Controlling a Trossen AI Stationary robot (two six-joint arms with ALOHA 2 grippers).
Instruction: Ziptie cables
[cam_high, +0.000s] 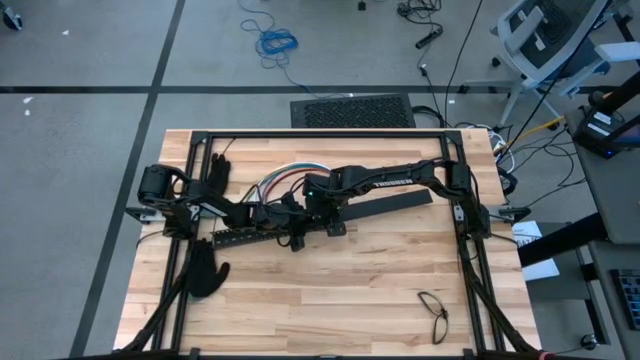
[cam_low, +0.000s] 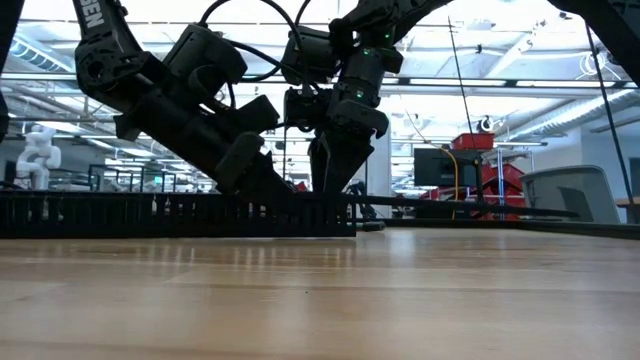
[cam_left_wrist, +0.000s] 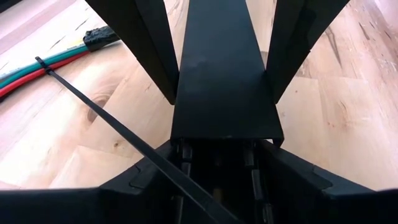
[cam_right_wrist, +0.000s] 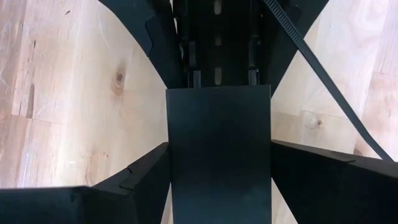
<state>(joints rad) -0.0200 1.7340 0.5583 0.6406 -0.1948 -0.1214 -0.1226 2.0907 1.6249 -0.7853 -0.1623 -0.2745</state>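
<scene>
The cables (cam_high: 283, 180), red, blue and white wires, lie in a loop on the table behind the grippers and also show in the left wrist view (cam_left_wrist: 43, 65). One thin dark ziptie (cam_left_wrist: 106, 115) runs slanting from the cables across my left gripper's finger. It shows in the right wrist view as well (cam_right_wrist: 329, 74). My left gripper (cam_high: 288, 228) is opening around a slotted black bar (cam_high: 245, 238). My right gripper (cam_high: 325, 216) is shut on a flat black bar (cam_high: 395, 203). The two grippers face each other closely at mid table. My left gripper has the slotted bar's end (cam_left_wrist: 217, 165) between its two fingers (cam_left_wrist: 134, 183), one on each long side. It comes slanting down from the table's left, along the bar. The bar lies on the table. Whether the ziptie is held, I cannot tell. My right gripper pinches the flat bar's two long edges near its end (cam_right_wrist: 217, 124) between its fingers (cam_right_wrist: 143, 180). It comes steeply from above. That end of the flat bar sits over the slotted bar's end, and the rest runs off toward the table's right.
Two black gloves lie at the left, one (cam_high: 215, 175) at the back and one (cam_high: 205, 270) nearer the front. A pair of glasses (cam_high: 435, 312) rests near the front right. A black frame (cam_high: 320, 133) runs around the table's edges.
</scene>
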